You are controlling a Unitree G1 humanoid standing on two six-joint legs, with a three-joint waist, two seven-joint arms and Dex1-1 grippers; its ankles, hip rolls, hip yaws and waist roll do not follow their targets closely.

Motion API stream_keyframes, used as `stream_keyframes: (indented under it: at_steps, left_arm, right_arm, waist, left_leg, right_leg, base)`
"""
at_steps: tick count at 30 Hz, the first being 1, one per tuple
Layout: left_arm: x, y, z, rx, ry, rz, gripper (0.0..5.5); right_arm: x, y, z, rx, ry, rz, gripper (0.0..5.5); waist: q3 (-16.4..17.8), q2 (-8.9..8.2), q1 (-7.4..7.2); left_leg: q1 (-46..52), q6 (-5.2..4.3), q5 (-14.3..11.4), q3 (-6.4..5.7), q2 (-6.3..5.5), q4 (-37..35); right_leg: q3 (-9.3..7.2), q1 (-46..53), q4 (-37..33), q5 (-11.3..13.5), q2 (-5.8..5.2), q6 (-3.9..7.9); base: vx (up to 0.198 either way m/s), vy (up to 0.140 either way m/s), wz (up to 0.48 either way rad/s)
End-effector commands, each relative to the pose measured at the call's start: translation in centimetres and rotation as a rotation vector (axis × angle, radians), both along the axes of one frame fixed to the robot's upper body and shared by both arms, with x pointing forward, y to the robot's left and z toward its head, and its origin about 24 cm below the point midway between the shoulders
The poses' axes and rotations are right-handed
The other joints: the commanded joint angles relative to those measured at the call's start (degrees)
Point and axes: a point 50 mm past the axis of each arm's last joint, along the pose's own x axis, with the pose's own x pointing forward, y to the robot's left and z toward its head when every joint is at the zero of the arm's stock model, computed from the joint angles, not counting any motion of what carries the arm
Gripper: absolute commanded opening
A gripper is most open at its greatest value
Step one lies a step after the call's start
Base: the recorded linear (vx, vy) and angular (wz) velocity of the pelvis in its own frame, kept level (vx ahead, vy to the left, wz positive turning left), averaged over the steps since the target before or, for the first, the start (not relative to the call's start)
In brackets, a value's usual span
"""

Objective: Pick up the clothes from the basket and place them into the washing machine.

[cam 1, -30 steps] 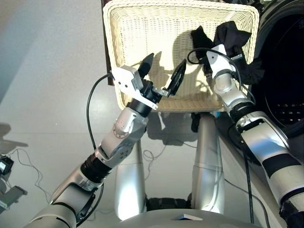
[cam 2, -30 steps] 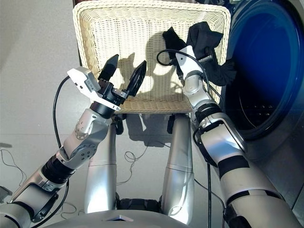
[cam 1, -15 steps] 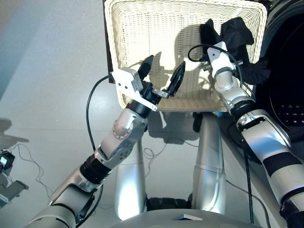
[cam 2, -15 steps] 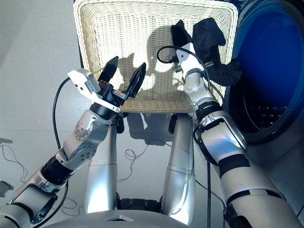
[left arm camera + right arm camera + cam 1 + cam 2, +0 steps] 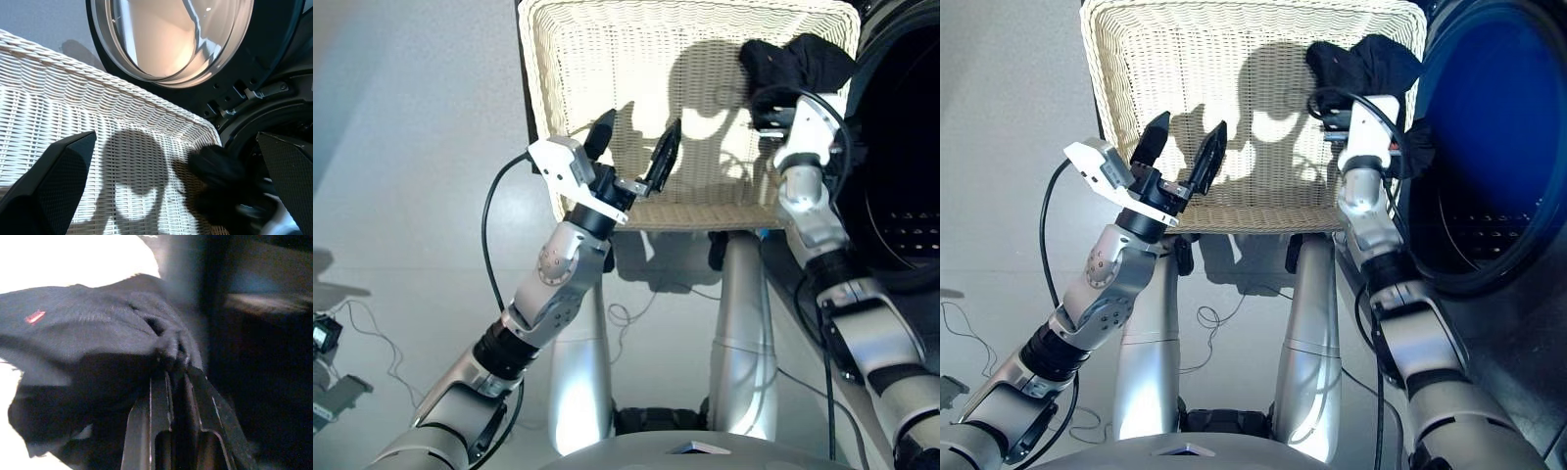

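The cream wicker basket [image 5: 607,59] lies ahead of me, its woven floor mostly bare. A black garment [image 5: 793,64] hangs bunched over the basket's right end, beside the dark round opening of the washing machine [image 5: 901,147]. My right gripper [image 5: 173,367] is shut on a fold of this black cloth, and the cloth hides the fingertips in the eye views. My left gripper [image 5: 639,122] stands open with nothing in it, over the basket's near rim. The left wrist view shows the machine's round glass door [image 5: 171,39] swung open beyond the basket.
Grey floor lies to the left of the basket, with loose cables [image 5: 352,323] and a small device [image 5: 323,338] at the far left. The machine's dark front and drum rim [image 5: 1489,284] fill the right side.
My right arm has swung right and turned toward the machine, carrying the black garment from over the basket's right part to its right end. The left gripper stays open and has barely shifted.
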Motion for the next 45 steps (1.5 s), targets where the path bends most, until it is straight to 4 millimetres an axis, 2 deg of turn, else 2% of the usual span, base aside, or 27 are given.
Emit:
stream_keyframes:
  at_steps: [1,5,7,8,10,11,12,15,20,21,22,23,27,29,30,31,32,33,34,37,38,39,40,45]
  left_arm:
    - [-2.0,0.7,2.4,-0.062,-0.157,-0.008,5.5]
    - [-2.0,0.8,2.7,-0.069,-0.163,0.001,5.5]
    - [-1.9,0.6,2.7,-0.073,-0.161,-0.004,5.5]
    - [-1.8,0.5,2.7,-0.074,-0.158,-0.007,5.5]
    - [-1.7,0.3,2.7,-0.078,-0.154,-0.014,5.5]
    - [-1.7,0.3,2.7,-0.08,-0.156,-0.015,5.5]
    - [-1.7,0.2,2.8,-0.084,-0.156,-0.019,5.5]
    - [-1.6,0.0,2.8,-0.089,-0.15,-0.032,5.5]
    - [-1.6,-0.2,2.8,-0.082,-0.15,-0.047,5.5]
    - [-1.6,-0.2,2.9,-0.078,-0.153,-0.049,5.5]
    - [-1.6,-0.3,2.9,-0.077,-0.154,-0.052,5.5]
    - [-1.6,-0.4,3.0,-0.078,-0.157,-0.054,5.5]
    - [-1.5,-0.4,3.0,-0.078,-0.157,-0.051,5.5]
    - [-1.5,-0.4,3.0,-0.079,-0.161,-0.047,5.5]
    - [-1.5,-0.4,3.0,-0.078,-0.16,-0.047,5.5]
    - [-1.5,-0.4,3.1,-0.084,-0.164,-0.043,5.5]
    - [-1.5,-0.3,3.1,-0.086,-0.167,-0.039,5.5]
    - [-1.5,-0.3,3.1,-0.085,-0.166,-0.039,5.5]
    - [-1.4,-0.3,3.1,-0.087,-0.168,-0.037,5.5]
    - [-1.5,0.1,3.3,-0.117,-0.171,-0.034,5.5]
    - [-1.4,0.2,3.1,-0.116,-0.169,-0.024,5.5]
    - [-1.5,0.2,3.1,-0.115,-0.168,-0.024,5.5]
    - [-1.5,0.6,3.0,-0.09,-0.178,0.002,5.5]
    - [-1.5,1.3,2.6,-0.022,-0.192,0.03,5.5]
  right_arm:
    - [-1.9,-3.7,2.8,-0.016,-0.177,-0.248,0.0]
    - [-2.7,-7.0,3.3,0.038,-0.18,-0.445,0.0]
    - [-2.7,-8.2,3.5,0.048,-0.162,-0.485,0.0]
    - [-3.0,-9.5,3.3,0.062,-0.127,-0.535,0.0]
    - [-3.2,-11.0,3.5,0.093,-0.1,-0.588,0.0]
    - [-3.1,-11.1,3.6,0.093,-0.103,-0.586,0.0]
    - [-3.7,-12.4,3.3,0.12,-0.073,-0.63,0.0]
    - [-4.3,-14.6,3.7,0.164,-0.027,-0.66,0.0]
    - [-3.8,-15.4,4.9,0.13,0.016,-0.596,0.0]
    - [-3.7,-15.4,5.0,0.137,0.017,-0.579,1.73]
    - [-3.4,-15.3,5.2,0.152,0.009,-0.562,4.29]
    - [-3.0,-14.9,5.5,0.174,-0.016,-0.532,5.5]
    - [-1.9,-13.5,5.5,0.169,-0.033,-0.438,5.5]
    - [-0.7,-11.4,6.1,0.121,-0.073,-0.336,5.5]
    - [-0.7,-11.3,6.0,0.121,-0.072,-0.337,5.5]
    - [0.1,-9.0,6.4,0.112,-0.135,-0.237,5.5]
    - [0.3,-7.8,6.7,0.104,-0.174,-0.187,5.5]
    - [0.3,-7.7,6.6,0.104,-0.172,-0.188,5.5]
    - [0.5,-6.3,6.8,0.085,-0.212,-0.123,5.5]
    - [0.1,-1.5,6.9,0.022,-0.306,0.07,5.5]
    - [-0.2,-0.6,6.7,0.003,-0.316,0.106,5.5]
    - [-0.3,-0.6,6.6,0.003,-0.314,0.105,5.5]
    - [-1.1,1.8,6.7,-0.07,-0.339,0.231,5.5]
    - [-3.2,5.4,6.6,-0.128,-0.391,0.503,5.5]
  waist:
    - [-1.0,-0.86,-0.89]
    - [-1.0,-0.82,-0.75]
    - [-1.0,-0.63,-0.54]
    - [-1.0,-0.68,-0.52]
    - [-1.0,-0.46,-0.25]
    - [-1.0,-0.33,-0.26]
    - [-1.0,-0.29,-0.16]
    - [-1.0,-0.08,0.25]
    - [-1.0,0.18,0.62]
    - [-1.0,0.21,0.66]
    - [-1.0,0.26,0.71]
    - [-1.0,0.28,0.78]
    - [-1.0,0.21,0.66]
    - [-1.0,0.19,0.65]
    - [-1.0,0.14,0.63]
    - [-1.0,0.09,0.47]
    - [-1.0,-0.02,0.35]
    - [-1.0,-0.12,0.37]
    - [-1.0,-0.17,0.26]
    - [-1.0,-0.5,-0.27]
    - [-1.0,-0.64,-0.39]
    - [-1.0,-0.69,-0.38]
    - [-1.0,-0.91,-0.64]
    - [-1.0,-1.16,-1.23]
  left_leg:
    - [1.5,3.18,-4.9,2.98,-0.27,4.3]
    - [1.9,3.09,-5.2,2.92,-0.18,4.4]
    - [1.9,3.07,-5.3,2.92,-0.24,4.4]
    - [2.0,3.02,-5.3,2.82,-0.25,4.5]
    - [2.0,2.99,-5.4,2.74,-0.21,4.7]
    - [1.9,2.98,-5.4,2.73,-0.18,4.7]
    - [2.0,2.93,-5.4,2.67,-0.23,4.8]
    - [2.2,2.77,-5.3,2.63,-0.09,4.5]
    - [2.1,2.65,-5.1,2.67,-0.02,4.3]
    - [2.1,2.64,-5.0,2.65,-0.04,4.4]
    - [2.1,2.64,-5.0,2.63,-0.08,4.3]
    - [2.2,2.65,-5.0,2.69,-0.1,4.2]
    - [2.2,2.67,-4.9,2.8,-0.2,4.1]
    - [2.2,2.75,-4.7,2.9,-0.24,3.9]
    - [2.2,2.75,-4.7,2.91,-0.26,3.9]
    - [2.2,2.85,-4.6,2.89,-0.27,3.7]
    - [2.3,2.88,-4.5,2.91,-0.27,3.6]
    - [2.3,2.88,-4.5,2.93,-0.3,3.6]
    - [2.3,2.92,-4.4,3.02,-0.29,3.6]
    - [2.4,3.13,-4.3,3.2,-0.22,3.5]
    - [2.4,3.17,-4.2,3.17,-0.26,3.4]
    - [2.5,3.18,-4.2,3.17,-0.28,3.4]
    - [2.7,3.23,-4.0,3.28,-0.27,3.2]
    - [3.7,3.41,-3.4,3.38,-0.27,2.4]
  right_leg:
    - [-1.81,4.3,-6.4,2.9,2.29,0.33]
    - [-1.82,4.7,-6.5,2.9,2.24,0.37]
    - [-1.8,4.7,-6.5,3.0,2.19,0.41]
    - [-1.84,4.8,-6.4,2.9,2.15,0.45]
    - [-1.85,4.8,-6.3,2.9,2.17,0.49]
    - [-1.86,4.7,-6.3,2.9,2.2,0.49]
    - [-1.83,4.9,-6.3,2.9,2.15,0.51]
    - [-1.89,5.1,-6.5,3.1,1.94,0.55]
    - [-1.96,5.1,-6.8,3.4,1.68,0.54]
    - [-1.95,5.1,-6.8,3.4,1.66,0.54]
    - [-1.97,5.1,-6.7,3.4,1.68,0.52]
    - [-1.97,5.2,-6.8,3.5,1.7,0.5]
    - [-2.01,5.2,-7.2,3.6,1.67,0.45]
    - [-1.94,5.3,-7.4,3.7,1.74,0.38]
    - [-1.93,5.3,-7.4,3.7,1.72,0.38]
    - [-1.9,5.3,-7.6,3.8,1.84,0.31]
    - [-1.85,5.3,-7.6,3.9,1.87,0.3]
    - [-1.83,5.4,-7.6,3.8,1.84,0.3]
    - [-1.74,5.4,-7.7,3.9,1.94,0.29]
    - [-1.57,5.2,-7.6,4.0,2.1,0.27]
    - [-1.51,5.3,-7.7,4.0,2.13,0.24]
    - [-1.51,5.3,-7.7,4.0,2.12,0.24]
    - [-1.55,5.5,-7.9,4.2,2.13,0.2]
    - [-1.41,6.3,-8.1,4.6,2.05,0.29]
  base:
    - [0.0,0.0,0.0]
    - [0.0,0.0,0.0]
    - [0.0,0.0,0.0]
    - [0.0,0.0,0.0]
    - [0.0,0.0,0.0]
    - [0.0,0.0,0.0]
    - [0.0,0.0,0.0]
    - [0.0,0.0,0.0]
    - [0.0,0.0,0.0]
    - [0.0,0.0,0.0]
    - [0.0,0.0,0.0]
    - [0.0,0.0,0.0]
    - [0.0,0.0,0.0]
    - [0.0,0.0,0.0]
    - [0.0,0.0,0.0]
    - [0.0,0.0,0.0]
    - [0.0,0.0,0.0]
    - [0.0,0.0,0.0]
    - [0.0,0.0,0.0]
    - [0.0,0.0,0.0]
    - [0.0,0.0,0.0]
    - [0.0,0.0,0.0]
    - [0.0,0.0,0.0]
    - [0.0,0.0,0.0]
